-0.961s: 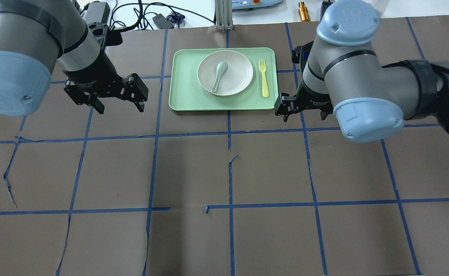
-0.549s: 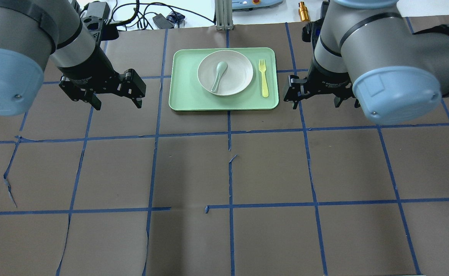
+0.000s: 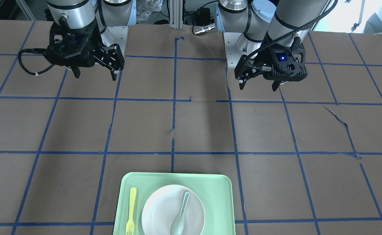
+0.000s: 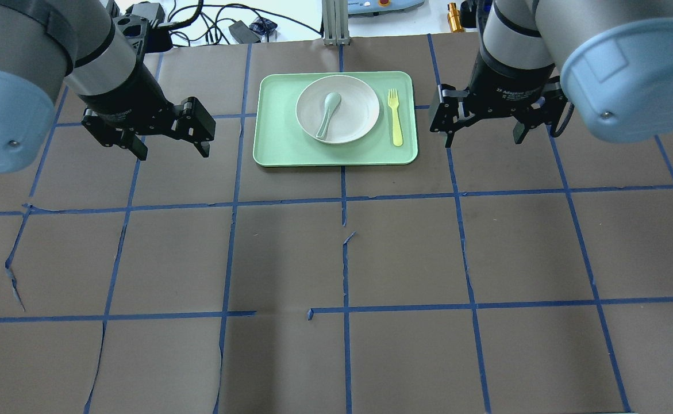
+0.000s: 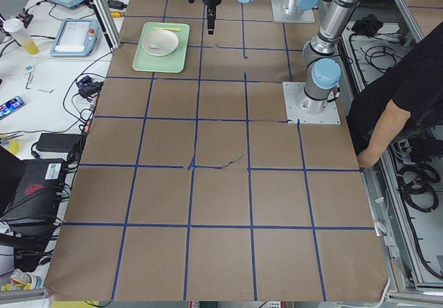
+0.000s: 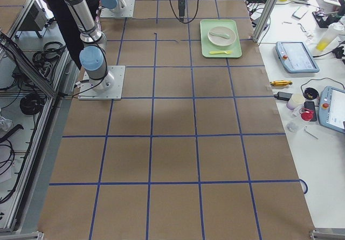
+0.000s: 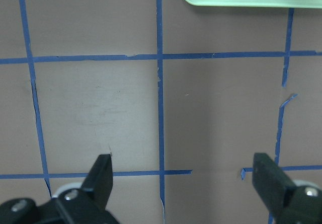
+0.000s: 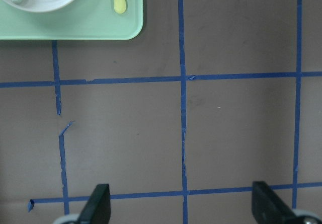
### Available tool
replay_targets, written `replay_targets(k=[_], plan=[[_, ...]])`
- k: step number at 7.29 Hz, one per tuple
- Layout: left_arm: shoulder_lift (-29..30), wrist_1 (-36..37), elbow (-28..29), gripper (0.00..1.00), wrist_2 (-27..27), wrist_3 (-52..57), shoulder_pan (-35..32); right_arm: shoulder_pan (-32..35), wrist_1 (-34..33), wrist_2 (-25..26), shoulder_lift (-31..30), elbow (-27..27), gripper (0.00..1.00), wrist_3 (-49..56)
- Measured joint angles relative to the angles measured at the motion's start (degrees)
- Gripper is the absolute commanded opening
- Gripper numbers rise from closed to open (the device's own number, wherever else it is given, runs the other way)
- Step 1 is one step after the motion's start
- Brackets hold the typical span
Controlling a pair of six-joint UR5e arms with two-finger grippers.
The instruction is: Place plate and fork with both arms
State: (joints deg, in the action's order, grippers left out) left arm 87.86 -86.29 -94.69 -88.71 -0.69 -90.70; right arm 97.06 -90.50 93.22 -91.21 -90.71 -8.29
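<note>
The off-white plate (image 4: 347,121) lies on the pale-green tray (image 4: 279,144) at the table's far middle, with a grey-green spoon (image 4: 328,114) in it. The pale-yellow fork (image 4: 395,117) lies on the tray right of the plate. Plate (image 3: 158,212) and fork (image 3: 131,210) also show in the front view. My left gripper (image 4: 172,150) hovers open and empty left of the tray. My right gripper (image 4: 483,138) hovers open and empty right of the tray. The right wrist view shows the fork's handle (image 8: 119,0) and the plate's edge (image 8: 50,5).
Brown paper with a blue tape grid (image 4: 345,201) covers the table. Cables and small devices (image 4: 238,29) lie beyond the far edge. A person (image 5: 401,100) stands behind the robot's bases in the left side view.
Both arms have moved up, and the right gripper has risen further than the left. Both grippers stay open and empty. Tray, plate and fork have not moved.
</note>
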Motion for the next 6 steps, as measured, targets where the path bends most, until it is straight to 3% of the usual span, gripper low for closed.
replay_targets(k=[6], plan=[[-0.4, -2.8, 0.2, 1.00, 0.2, -0.1, 0.0, 0.2, 0.8, 0.0, 0.1, 0.0, 1.00, -0.1]])
